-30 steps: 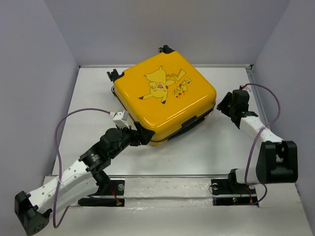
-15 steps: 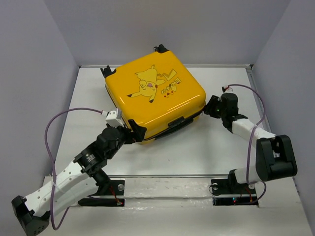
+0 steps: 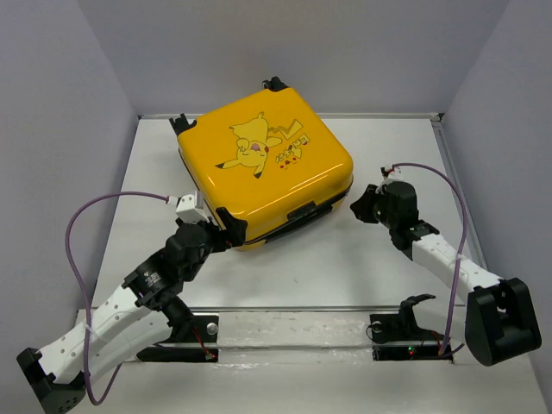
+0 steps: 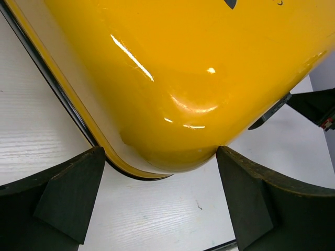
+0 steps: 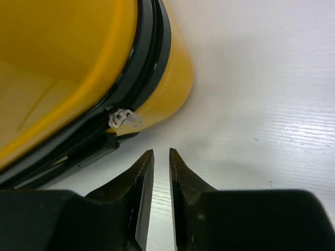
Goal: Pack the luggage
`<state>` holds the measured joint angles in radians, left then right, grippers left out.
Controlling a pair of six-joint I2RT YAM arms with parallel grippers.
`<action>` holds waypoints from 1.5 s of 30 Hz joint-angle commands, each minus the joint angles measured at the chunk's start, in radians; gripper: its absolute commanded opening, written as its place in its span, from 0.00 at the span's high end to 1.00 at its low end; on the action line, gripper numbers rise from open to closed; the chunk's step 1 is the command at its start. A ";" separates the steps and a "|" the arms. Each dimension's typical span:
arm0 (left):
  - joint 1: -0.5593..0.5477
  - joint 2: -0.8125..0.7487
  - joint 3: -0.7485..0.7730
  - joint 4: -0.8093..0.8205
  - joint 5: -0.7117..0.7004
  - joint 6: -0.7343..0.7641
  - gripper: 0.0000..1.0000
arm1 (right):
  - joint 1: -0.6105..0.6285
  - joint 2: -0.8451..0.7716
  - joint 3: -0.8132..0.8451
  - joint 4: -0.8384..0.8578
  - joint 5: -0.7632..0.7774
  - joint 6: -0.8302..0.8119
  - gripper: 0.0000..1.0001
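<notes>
The luggage [image 3: 263,172] is a glossy yellow suitcase with a Pikachu cartoon on its lid, lying flat and closed at the middle back of the table. My left gripper [image 3: 226,235] is open, and the suitcase's near-left corner [image 4: 178,94] sits between its fingers [image 4: 78,193]. My right gripper [image 3: 358,210] is almost shut and empty, just off the suitcase's right corner. In the right wrist view its tips [image 5: 161,157] hover over the table below the black zipper seam and a silver zipper pull [image 5: 123,118]. The inside of the suitcase is hidden.
The white table [image 3: 362,259] is boxed in by grey walls at the left, back and right. A purple cable [image 3: 95,224] loops off the left arm, another [image 3: 448,198] off the right. Both arm bases [image 3: 405,332] sit on the near edge.
The suitcase has slid and turned leftwards on the table. My left gripper has stayed at its near corner and moved left with it. My right gripper has followed leftwards to its right corner.
</notes>
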<state>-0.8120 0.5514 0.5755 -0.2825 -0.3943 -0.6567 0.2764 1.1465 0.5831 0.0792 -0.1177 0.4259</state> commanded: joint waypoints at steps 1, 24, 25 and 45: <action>-0.006 0.002 0.053 -0.001 -0.068 -0.009 0.01 | 0.007 -0.042 -0.081 0.187 -0.069 -0.113 0.76; -0.004 0.031 0.076 -0.034 -0.064 -0.008 0.01 | -0.036 0.156 0.027 0.408 -0.192 -0.388 0.48; -0.004 0.035 0.076 -0.034 -0.064 -0.008 0.01 | -0.036 0.157 0.015 0.427 -0.206 -0.392 0.49; -0.004 0.093 0.060 0.049 -0.046 -0.006 0.01 | -0.026 0.090 -0.095 0.596 -0.263 -0.292 0.93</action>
<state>-0.8127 0.6052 0.6067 -0.3027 -0.4145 -0.6777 0.2405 1.3136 0.4995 0.5179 -0.3775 0.1005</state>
